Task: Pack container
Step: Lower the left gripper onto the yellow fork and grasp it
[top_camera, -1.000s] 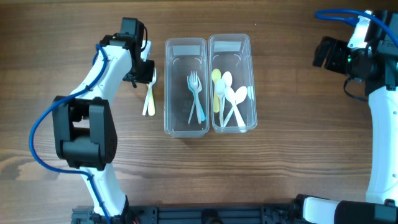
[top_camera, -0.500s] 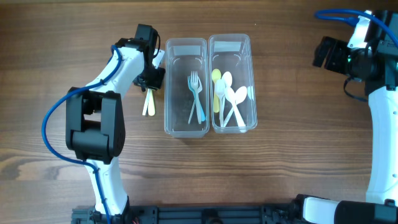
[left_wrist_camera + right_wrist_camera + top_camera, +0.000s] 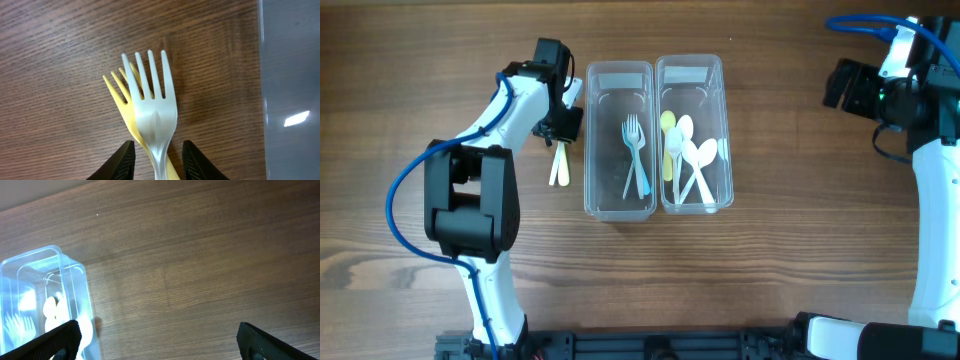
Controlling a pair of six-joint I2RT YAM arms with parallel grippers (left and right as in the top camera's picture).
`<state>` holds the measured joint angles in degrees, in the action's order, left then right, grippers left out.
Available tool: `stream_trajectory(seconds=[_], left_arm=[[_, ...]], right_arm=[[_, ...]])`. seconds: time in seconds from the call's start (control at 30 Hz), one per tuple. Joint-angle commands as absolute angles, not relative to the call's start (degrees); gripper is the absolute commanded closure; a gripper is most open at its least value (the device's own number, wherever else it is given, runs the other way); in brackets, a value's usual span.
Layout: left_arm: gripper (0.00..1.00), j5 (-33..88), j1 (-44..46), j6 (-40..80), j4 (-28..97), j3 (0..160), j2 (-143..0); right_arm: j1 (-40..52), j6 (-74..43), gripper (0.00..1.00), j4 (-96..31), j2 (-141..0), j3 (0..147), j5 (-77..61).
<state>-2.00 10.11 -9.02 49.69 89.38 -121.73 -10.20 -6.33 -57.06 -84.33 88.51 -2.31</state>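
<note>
You work on a brown wooden table [image 3: 770, 250]. Take the clear rectangular plastic fork container [image 3: 588, 140] as your landmark. Touching its right wall is a matching clear spoon container [image 3: 726, 130].

The right gripper [image 3: 157, 330] sits well to the right of the landmark, jaws wide and empty. The left gripper [image 3: 158, 147] hangs just beside the landmark's left wall. Its jaws are narrow but not closed, straddling 2 stacked handles.

There, on the table, a white plastic fork [image 3: 150, 110] lies on a yellow plastic fork [image 3: 116, 87]. Expect both to be light, thin, slick and a little springy. Pinch across the handle just below the neck, or the pair may slide apart.
</note>
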Motion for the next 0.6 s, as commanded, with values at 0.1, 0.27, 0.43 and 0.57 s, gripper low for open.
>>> stream_trajectory(seconds=[0.1,0.27,0.43,0.57], left_arm=[[0.7,-1.63,9.82,-10.33,48.36,86.13,-122.83],[0.86,-3.97,9.85,-10.28,47.94,86.15,-122.8],[0.9,-6.76,9.82,-10.2,48.77,86.15,-122.67],[0.88,-6.96,9.85,-10.02,48.86,86.15,-122.67]], right_arm=[[-10.26,-6.0,0.0,-57.04,-84.93,88.55,-1.89],[-10.26,-6.0,0.0,-57.04,-84.93,88.55,-1.89],[-10.26,-6.0,0.0,-57.04,-84.93,88.55,-1.89],[-10.26,-6.0,0.0,-57.04,-84.93,88.55,-1.89]])
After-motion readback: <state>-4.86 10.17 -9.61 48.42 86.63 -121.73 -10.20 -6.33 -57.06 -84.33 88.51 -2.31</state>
